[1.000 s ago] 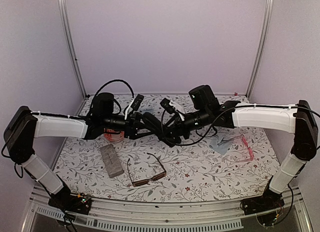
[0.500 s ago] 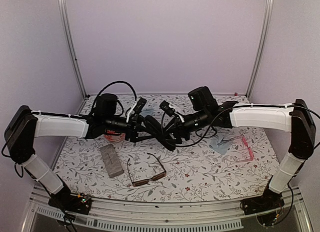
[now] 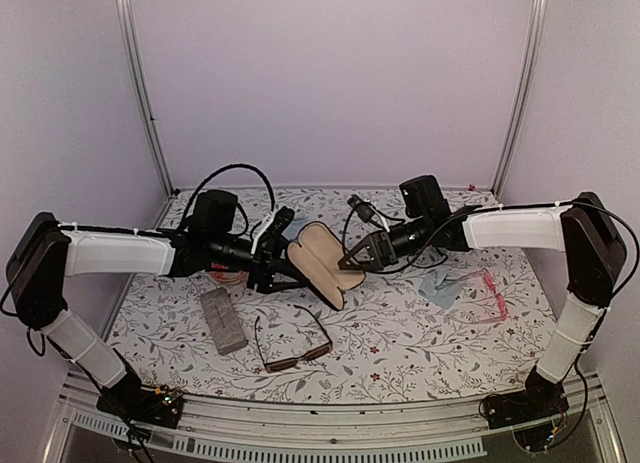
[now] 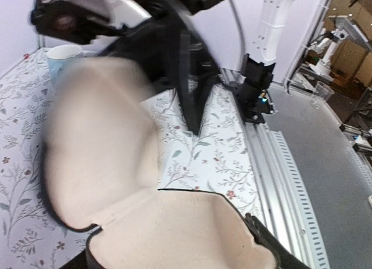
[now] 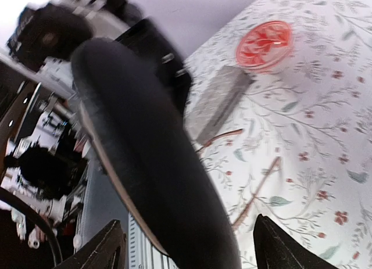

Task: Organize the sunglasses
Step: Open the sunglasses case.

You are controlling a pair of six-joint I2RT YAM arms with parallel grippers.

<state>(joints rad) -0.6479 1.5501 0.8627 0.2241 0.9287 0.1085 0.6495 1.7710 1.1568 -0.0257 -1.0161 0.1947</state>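
Both arms reach in level over the table (image 3: 400,348) and meet near its middle. The left gripper (image 3: 285,273) comes from 9 o'clock and is clamped on the near edge of the black oval case (image 3: 322,261). It holds the case tilted and opened wide, with the tan lining facing up. In the left wrist view the lining fills the lower left of the frame and hides the fingers. The right gripper (image 3: 352,260) sits at the case's 3 o'clock edge with its fingers spread wide and nothing gripped. In its wrist view the case's black shell passes between them. The case has nothing in it. The brown-framed sunglasses (image 3: 293,345) lie on the table at 6 o'clock from the case, temples unfolded. The pink-red sunglasses (image 3: 488,291) lie well apart at 4 o'clock, just beside a grey-blue cloth (image 3: 438,289). A closed grey rectangular case (image 3: 222,321) lies at 8 o'clock, near the brown pair. A round red dish (image 5: 264,43) sits behind the left arm, and a pale cup (image 4: 63,57) stands further back.
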